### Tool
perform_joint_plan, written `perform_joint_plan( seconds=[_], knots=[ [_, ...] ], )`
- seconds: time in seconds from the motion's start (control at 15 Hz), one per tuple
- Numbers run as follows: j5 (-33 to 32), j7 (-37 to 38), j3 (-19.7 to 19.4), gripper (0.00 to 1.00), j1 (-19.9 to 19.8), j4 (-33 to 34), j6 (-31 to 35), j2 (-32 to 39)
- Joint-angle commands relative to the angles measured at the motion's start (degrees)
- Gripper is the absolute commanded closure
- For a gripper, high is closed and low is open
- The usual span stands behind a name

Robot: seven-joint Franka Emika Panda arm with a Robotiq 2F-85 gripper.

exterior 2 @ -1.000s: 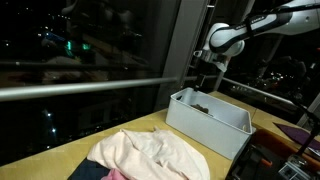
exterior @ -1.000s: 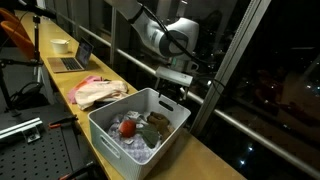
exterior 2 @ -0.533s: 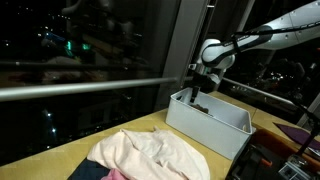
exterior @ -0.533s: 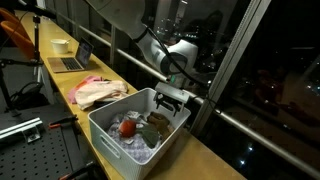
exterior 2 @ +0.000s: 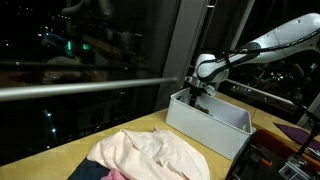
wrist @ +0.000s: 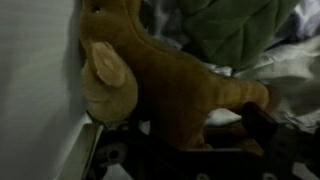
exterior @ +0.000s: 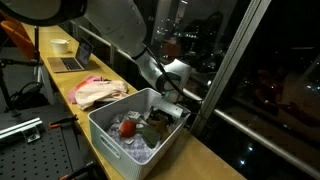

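My gripper (exterior: 166, 108) has dipped into the far end of a white bin (exterior: 108, 146) on the wooden counter; it also shows low over the bin (exterior 2: 205, 132) as the gripper (exterior 2: 197, 99) in an exterior view. In the wrist view a brown plush toy (wrist: 165, 75) lies against the bin's white wall, right between the spread jaws of the gripper (wrist: 185, 138). The right finger (wrist: 265, 125) stands beside the toy's tail end, apart from it. The jaws are open and hold nothing. The left finger is dark and hard to make out.
The bin also holds a red object (exterior: 127, 127), white cloth and a green fabric (wrist: 235, 25). A pink-and-cream cloth pile (exterior: 100, 92) (exterior 2: 150, 155) lies beside the bin. A laptop (exterior: 75, 60) and a bowl (exterior: 60, 45) sit farther along the counter. Window glass and a rail stand close behind.
The arm has come down from above the bin's rim into the bin, ending just over the plush toy. The jaws have stayed open.
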Motion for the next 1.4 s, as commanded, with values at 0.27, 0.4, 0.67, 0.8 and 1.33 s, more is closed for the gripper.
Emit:
perform_joint_plan(
  seconds=[0.27, 0.4, 0.67, 0.8, 1.33],
  knots=[
    [-0.84, 1.72, 1.78, 0.47, 0.46, -0.11, 1.90, 1.08],
    [-1.03, 2.71, 1.87, 0.63, 0.96, -2.57, 2.63, -1.27],
    [-2.44, 5.68, 0.92, 0.92, 1.50, -11.88, 4.56, -10.80],
    [-3.53, 7.58, 0.53, 0.99, 1.70, -16.26, 5.55, -16.34],
    [-5.98, 14.35, 1.78, 0.97, 7.10, -20.81, 0.14, -34.98]
  ],
)
